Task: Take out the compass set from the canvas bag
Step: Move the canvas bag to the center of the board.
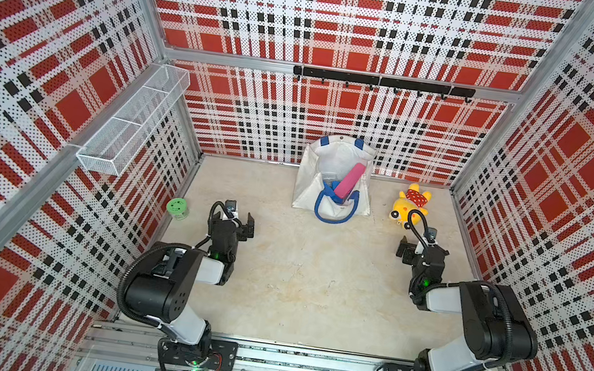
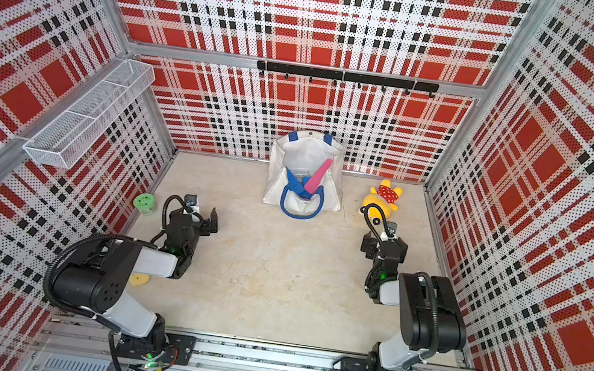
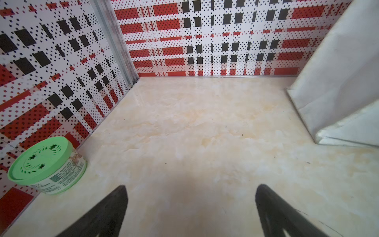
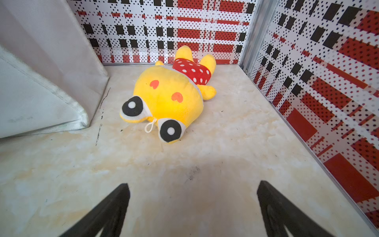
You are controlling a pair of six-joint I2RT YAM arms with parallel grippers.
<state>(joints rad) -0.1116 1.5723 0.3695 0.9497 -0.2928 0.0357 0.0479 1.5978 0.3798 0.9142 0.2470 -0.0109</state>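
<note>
A robot cell walled in red, black and white plaid, seen from above, with a pale marbled table [image 1: 306, 274]. The off-white canvas bag [image 1: 307, 188] stands upright at the far middle of the table, against the back wall, with its mouth open. One blue loop handle [image 1: 335, 213] droops over the bag's near side. A pink case [image 1: 349, 180] leans slanted inside the bag, its upper end rising toward the bag's mouth. Beside it sits what may be the compass set [image 1: 328, 178], a clear, pale case, though it is too small to be sure.

The left gripper [image 3: 191, 187] hovers low over bare table, well short of the bag, its two black fingers spread wide with nothing between them. The right gripper [image 4: 193, 183] does the same on the other side, also spread wide and empty.

A yellow plush toy [image 4: 164, 96] in a red spotted top lies beyond the right gripper, near the bag. A green-lidded tub [image 3: 44, 162] sits by the left wall. A white wire basket [image 1: 135, 120] hangs on that wall.
</note>
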